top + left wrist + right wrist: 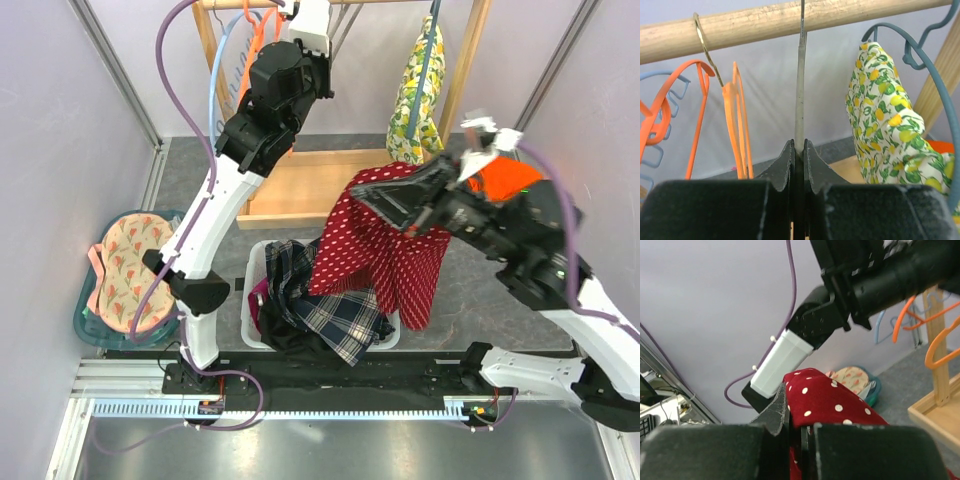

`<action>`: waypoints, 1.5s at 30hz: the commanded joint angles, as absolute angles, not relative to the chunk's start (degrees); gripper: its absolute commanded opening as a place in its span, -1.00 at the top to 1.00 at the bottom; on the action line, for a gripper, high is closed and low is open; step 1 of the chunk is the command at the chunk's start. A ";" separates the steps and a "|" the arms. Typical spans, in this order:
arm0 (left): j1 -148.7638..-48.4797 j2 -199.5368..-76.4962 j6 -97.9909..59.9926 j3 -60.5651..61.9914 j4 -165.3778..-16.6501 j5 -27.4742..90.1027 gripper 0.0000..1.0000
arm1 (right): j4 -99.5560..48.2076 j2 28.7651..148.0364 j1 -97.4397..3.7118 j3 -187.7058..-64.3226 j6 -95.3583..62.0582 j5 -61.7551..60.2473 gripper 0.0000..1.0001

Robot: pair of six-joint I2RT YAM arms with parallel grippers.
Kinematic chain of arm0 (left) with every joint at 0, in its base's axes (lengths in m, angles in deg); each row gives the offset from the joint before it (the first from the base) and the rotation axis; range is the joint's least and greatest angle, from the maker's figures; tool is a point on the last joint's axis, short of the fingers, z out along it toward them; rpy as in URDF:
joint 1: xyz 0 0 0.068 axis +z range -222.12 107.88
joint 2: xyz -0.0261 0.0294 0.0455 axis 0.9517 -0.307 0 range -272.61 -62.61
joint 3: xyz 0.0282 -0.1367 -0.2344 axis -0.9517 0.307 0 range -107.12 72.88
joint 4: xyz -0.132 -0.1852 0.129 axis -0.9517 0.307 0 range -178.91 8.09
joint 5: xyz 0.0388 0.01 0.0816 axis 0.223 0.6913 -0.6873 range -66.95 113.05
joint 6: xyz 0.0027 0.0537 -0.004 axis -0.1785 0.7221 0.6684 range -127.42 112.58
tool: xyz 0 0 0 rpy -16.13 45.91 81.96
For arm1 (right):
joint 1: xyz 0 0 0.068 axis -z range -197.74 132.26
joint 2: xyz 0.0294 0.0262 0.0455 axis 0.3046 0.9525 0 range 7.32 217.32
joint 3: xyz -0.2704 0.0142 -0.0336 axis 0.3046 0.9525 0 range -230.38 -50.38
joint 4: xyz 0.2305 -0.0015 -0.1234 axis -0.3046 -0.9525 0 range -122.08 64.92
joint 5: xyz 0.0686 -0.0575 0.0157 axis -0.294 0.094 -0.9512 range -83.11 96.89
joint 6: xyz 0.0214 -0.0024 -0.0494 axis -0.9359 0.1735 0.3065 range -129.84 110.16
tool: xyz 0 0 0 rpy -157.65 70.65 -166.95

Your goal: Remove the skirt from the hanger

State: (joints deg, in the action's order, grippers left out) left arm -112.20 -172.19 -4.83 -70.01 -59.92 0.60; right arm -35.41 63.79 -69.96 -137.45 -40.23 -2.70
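Plaid skirt [340, 315] below right hand [405, 205]: probably light, limp, pinch waistband; right hand clamps polka-dot garment [370, 250], left hand [799, 150] clamps pale strip [800, 90].

Red white-dotted garment [372, 250], navy-green plaid skirt [345, 320]

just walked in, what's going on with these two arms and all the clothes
The left gripper is up at the wooden rail, shut on what looks like a thin pale hanger seen edge-on. The right gripper is shut on a red white-dotted garment, holding it up over the white basket. The plaid skirt lies in that basket with other clothes, and no hanger shows on it.
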 commanded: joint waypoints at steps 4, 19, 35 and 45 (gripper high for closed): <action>-110.09 -175.11 -1.09 -73.98 -69.04 -1.29 0.96 | -25.97 64.27 -69.94 -131.78 -43.84 -6.91 1.00; -107.28 -177.39 -1.97 -70.56 -67.29 -2.52 0.97 | -18.05 73.06 -70.64 -135.29 -46.31 -12.01 1.00; -107.10 -175.64 -2.94 -67.04 -64.21 -1.47 0.96 | -18.57 74.12 -74.95 -128.97 -43.59 -4.64 1.00; -107.10 -165.45 -6.45 -60.37 -61.23 2.21 -0.95 | -21.39 72.10 -71.88 -105.17 -49.28 0.56 1.00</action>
